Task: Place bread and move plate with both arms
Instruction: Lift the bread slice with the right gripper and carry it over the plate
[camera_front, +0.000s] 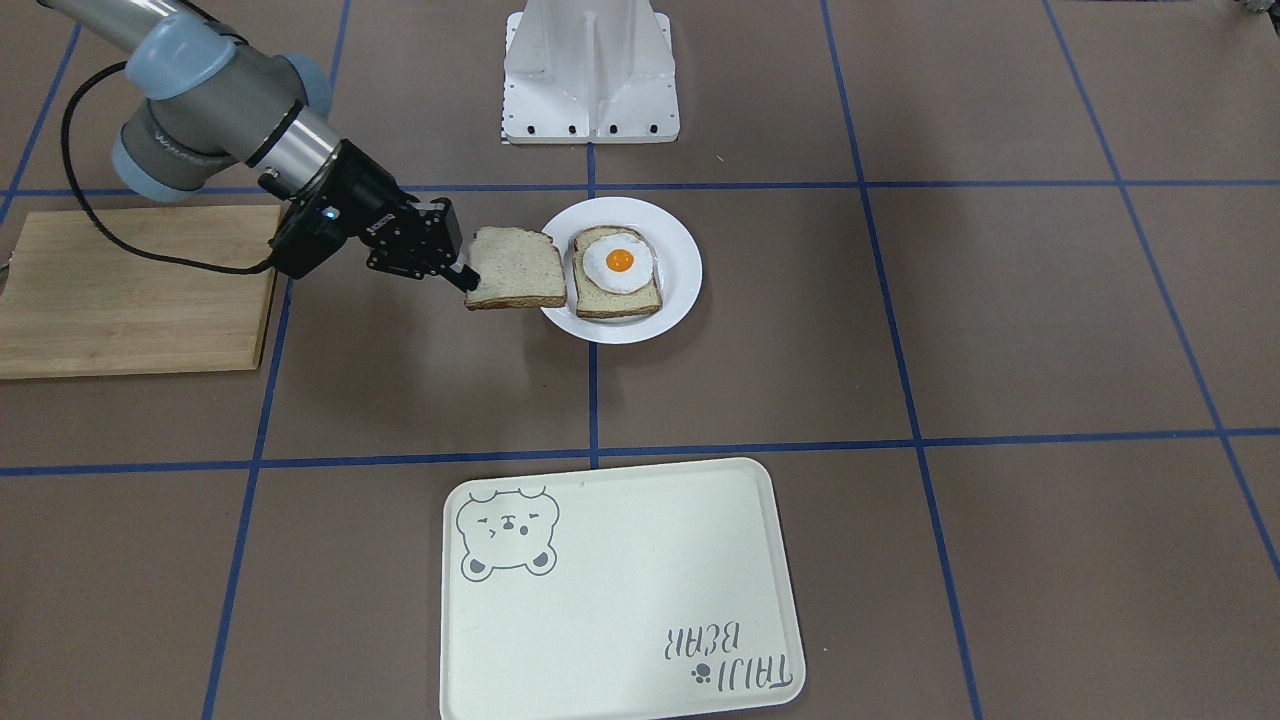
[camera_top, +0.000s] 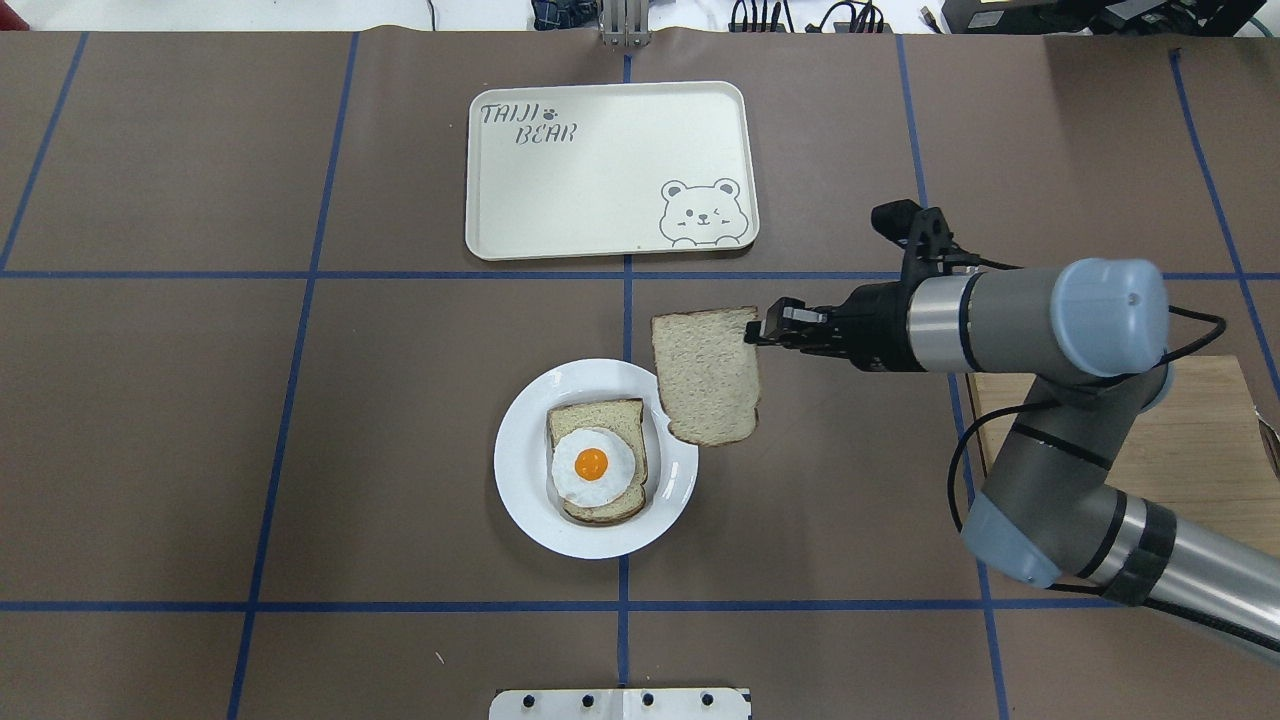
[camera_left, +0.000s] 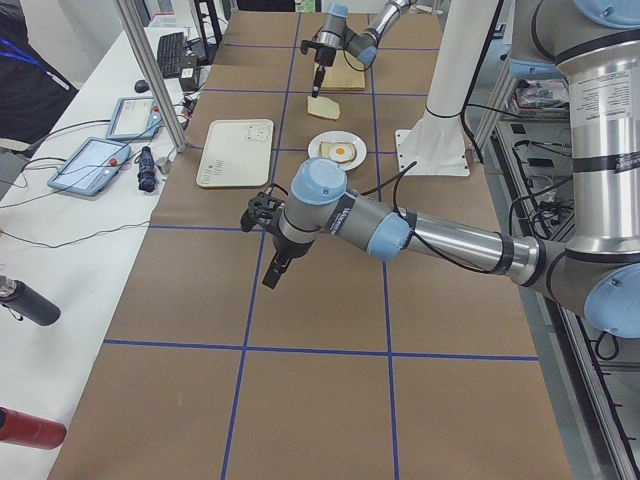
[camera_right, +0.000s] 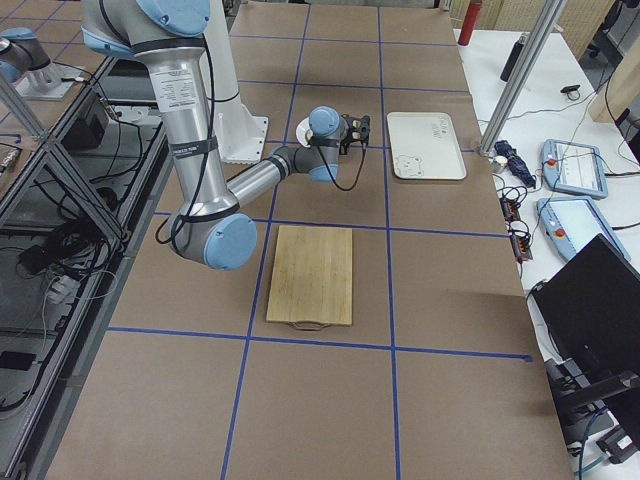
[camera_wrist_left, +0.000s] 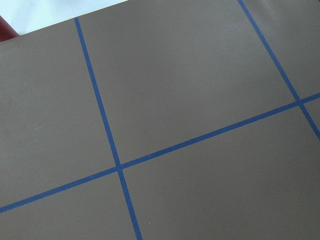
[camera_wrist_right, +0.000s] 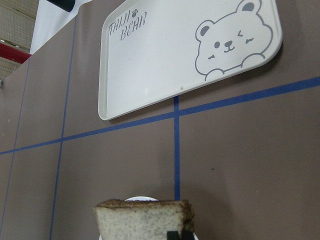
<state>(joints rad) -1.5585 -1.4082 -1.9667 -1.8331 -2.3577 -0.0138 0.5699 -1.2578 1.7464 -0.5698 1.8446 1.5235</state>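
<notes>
My right black two-finger tool (camera_top: 755, 331) clamped on the light-brown bread slice (camera_top: 705, 378), held over the edge of the round white plate (camera_top: 520, 490), brown-papered desk (camera_top: 150, 450) gridded in blue tape (camera_top: 200, 273), white side bench (camera_left: 60, 230) alongside, left tool (camera_left: 272, 272) empty, whether open or closed I cannot tell.

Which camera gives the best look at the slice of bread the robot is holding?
Overhead exterior: the bread shows whole from above, pinched at a corner by the right gripper. The front view shows it nearly as well; the right wrist view shows only its edge; in the exterior left view it is tiny.
</notes>
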